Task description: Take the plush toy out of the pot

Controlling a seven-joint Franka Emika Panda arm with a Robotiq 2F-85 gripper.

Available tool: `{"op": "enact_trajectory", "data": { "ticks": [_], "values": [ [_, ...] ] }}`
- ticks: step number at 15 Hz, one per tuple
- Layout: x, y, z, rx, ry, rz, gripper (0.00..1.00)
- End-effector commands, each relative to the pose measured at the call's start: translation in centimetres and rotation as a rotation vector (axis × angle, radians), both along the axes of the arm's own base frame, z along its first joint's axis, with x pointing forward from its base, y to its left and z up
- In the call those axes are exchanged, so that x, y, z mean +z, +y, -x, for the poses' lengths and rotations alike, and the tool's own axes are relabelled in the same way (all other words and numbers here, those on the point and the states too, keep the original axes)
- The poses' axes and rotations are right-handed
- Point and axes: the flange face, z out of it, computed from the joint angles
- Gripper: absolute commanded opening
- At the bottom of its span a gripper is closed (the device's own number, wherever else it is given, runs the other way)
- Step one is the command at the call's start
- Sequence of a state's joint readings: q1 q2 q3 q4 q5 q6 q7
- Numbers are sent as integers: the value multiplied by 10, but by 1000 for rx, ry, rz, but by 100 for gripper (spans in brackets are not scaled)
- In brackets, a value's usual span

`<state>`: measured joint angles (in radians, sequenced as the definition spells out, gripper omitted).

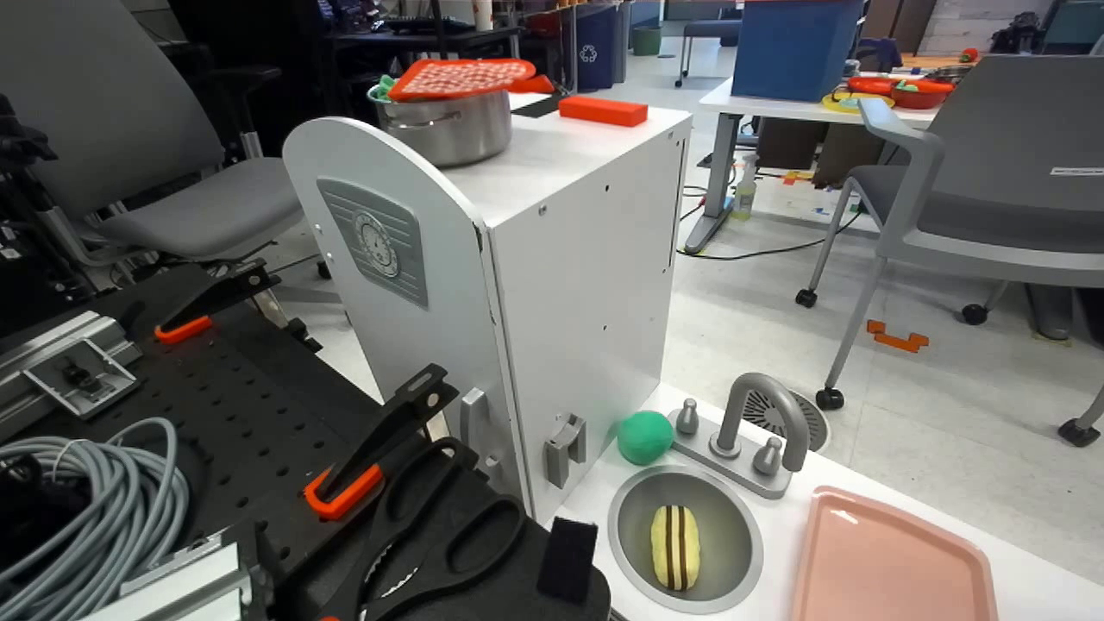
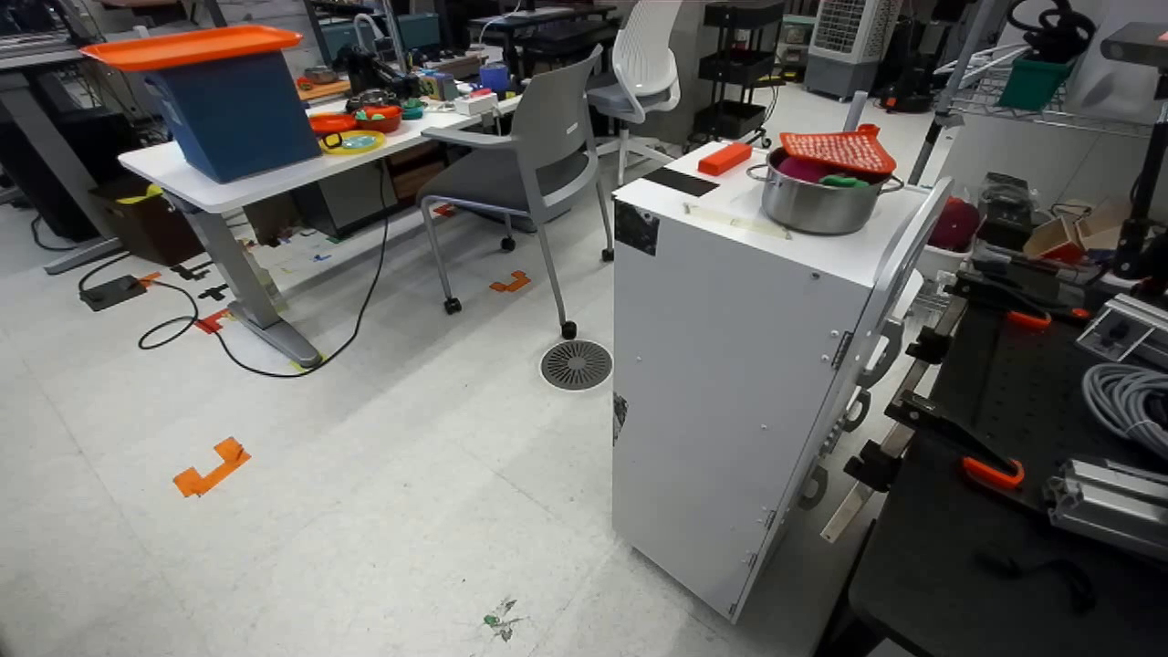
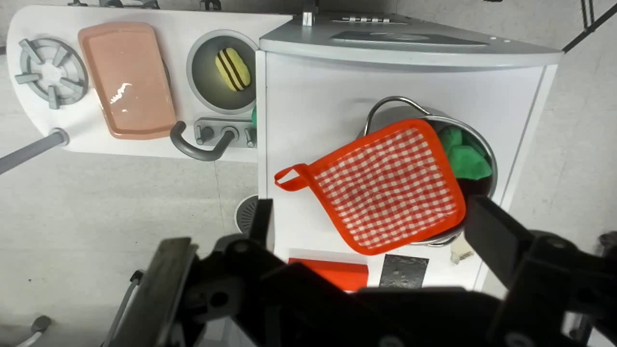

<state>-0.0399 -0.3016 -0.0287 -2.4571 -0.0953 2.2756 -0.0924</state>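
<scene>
Black jaws loom nearest in the wrist view, spread wide and holding nothing. Beneath them the checkered pot holder (image 3: 385, 188) lies across much of the mouth of the pot (image 2: 815, 205), and it looks like the chief hazard: a straight descent could pinch its cloth, or push it down inside. Partly hidden below it, in the pot, is the plush toy (image 3: 468, 163), its green part showing in the wrist view and its magenta body (image 2: 803, 171) in an exterior view. A grip on the green part alone might slip; pulled from under the pot holder, the toy could drag it along. One jaw might also strike the rim and shove the pot, which stands near an edge of the cabinet (image 3: 313, 106). Lower and farther off is the tabletop (image 3: 176, 29) with its sink (image 3: 205, 82); a toy let slip on the way out could drop there or to the floor (image 2: 411, 547).
</scene>
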Motion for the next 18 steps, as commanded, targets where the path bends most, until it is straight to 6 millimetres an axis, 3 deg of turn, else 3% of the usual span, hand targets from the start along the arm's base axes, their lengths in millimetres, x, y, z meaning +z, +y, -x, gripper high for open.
{"op": "enact_trajectory", "data": {
  "ticks": [1,11,18],
  "values": [
    [-9,3,-11,-21,11,0,100],
    [-62,50,-27,203,133,4,100],
    [-76,53,-38,256,162,15,100]
  ]
}}
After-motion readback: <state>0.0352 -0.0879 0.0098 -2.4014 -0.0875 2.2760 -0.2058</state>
